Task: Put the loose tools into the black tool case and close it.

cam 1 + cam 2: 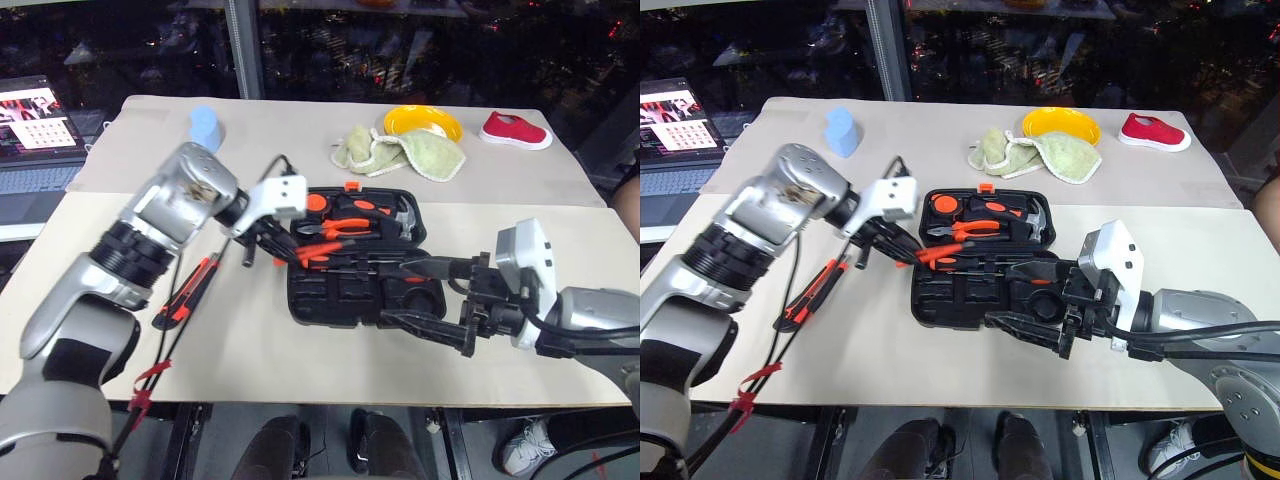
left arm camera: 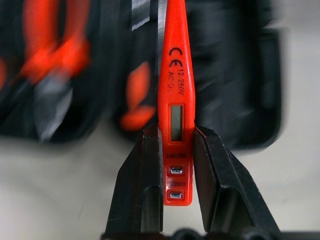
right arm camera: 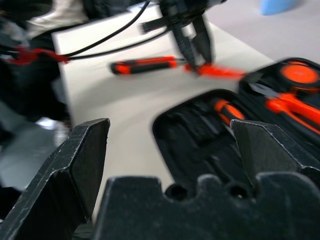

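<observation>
Above the open black tool case (image 1: pixel 350 290) on the table (image 1: pixel 300 360), L gripper (image 2: pixel 175 150) pinched the tester pen (image 2: pixel 175 105); R gripper (image 1: pixel 425 295) hung wide apart w/ nothing, over case's near edge.

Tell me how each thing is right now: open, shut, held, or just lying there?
black tool case: open, lid flat on the table
tester pen: held, above the case's left edge
left gripper: jaws shut on the tester pen
right gripper: jaws open, empty, over the case
utility knife: lying loose on the table
pliers: lying inside the case
laptop: open, screen lit
</observation>
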Controlling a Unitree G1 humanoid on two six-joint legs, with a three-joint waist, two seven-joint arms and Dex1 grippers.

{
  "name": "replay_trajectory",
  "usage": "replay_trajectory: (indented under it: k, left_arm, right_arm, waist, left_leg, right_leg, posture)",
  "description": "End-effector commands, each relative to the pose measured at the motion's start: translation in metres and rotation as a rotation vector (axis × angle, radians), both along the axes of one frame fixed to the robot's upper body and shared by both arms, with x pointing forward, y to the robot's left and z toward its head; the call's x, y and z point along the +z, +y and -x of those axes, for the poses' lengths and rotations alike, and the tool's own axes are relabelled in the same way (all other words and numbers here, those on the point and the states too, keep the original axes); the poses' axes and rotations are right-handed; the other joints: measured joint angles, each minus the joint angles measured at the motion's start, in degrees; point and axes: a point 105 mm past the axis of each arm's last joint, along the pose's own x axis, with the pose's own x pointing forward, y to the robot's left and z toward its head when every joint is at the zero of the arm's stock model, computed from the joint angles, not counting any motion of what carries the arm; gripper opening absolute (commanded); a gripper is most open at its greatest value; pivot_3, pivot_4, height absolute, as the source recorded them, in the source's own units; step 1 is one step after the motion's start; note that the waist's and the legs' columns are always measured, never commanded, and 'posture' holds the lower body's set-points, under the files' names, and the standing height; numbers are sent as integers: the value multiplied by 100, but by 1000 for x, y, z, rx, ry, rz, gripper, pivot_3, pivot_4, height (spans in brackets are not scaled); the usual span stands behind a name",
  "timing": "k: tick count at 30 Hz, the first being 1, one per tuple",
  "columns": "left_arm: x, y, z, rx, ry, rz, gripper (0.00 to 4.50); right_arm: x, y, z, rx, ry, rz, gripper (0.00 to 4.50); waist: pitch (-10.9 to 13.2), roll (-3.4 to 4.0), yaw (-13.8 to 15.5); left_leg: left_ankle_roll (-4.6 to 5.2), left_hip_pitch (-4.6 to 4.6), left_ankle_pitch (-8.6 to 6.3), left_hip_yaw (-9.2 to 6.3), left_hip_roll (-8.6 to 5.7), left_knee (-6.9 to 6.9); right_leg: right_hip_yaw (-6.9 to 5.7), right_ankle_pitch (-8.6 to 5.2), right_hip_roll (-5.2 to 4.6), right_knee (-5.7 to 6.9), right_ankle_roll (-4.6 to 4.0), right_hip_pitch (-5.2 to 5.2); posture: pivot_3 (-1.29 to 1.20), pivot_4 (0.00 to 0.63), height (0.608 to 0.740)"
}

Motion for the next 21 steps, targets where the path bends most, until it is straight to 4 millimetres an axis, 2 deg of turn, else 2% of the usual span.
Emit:
replay_trajectory:
  k: [1,7,13,16,21]
  left_arm:
    - [-5,-15,-3,-21,-45,-64,407]
    - [-26,-22,-4,15,31,-123,407]
    - [-33,-34,-8,40,69,-120,407]
    - [-33,-41,-3,25,103,-119,407]
    - [-45,-36,-9,47,81,-171,407]
  right_arm:
    - [6,-1,2,-17,-47,-19,4500]
    - [7,-4,2,-66,-63,-44,4500]
    - [7,-9,-2,-122,-81,-66,4500]
    - [8,-9,-3,-128,-91,-72,4500]
    - [16,-9,-5,-133,-109,-130,4500]
  waist:
    - [0,0,11]
    - [0,0,5]
    - [-1,0,26]
    - [0,0,21]
    - [-1,1,20]
  left_leg:
    - [1,0,0,1,0,0]
    - [14,-3,-5,1,0,9]
    - [18,-3,-6,0,1,19]
    - [23,-3,-9,-1,1,28]
    - [25,-3,-11,0,1,26]
  right_leg:
    - [0,0,0,1,0,0]
    - [0,1,2,2,2,1]
    - [-1,-1,5,3,7,5]
    - [-1,0,5,5,12,9]
    - [0,-1,7,3,13,7]
  posture:
    - [0,150,732]
    - [0,150,732]
    - [0,150,732]
    - [0,150,732]
    - [0,150,732]
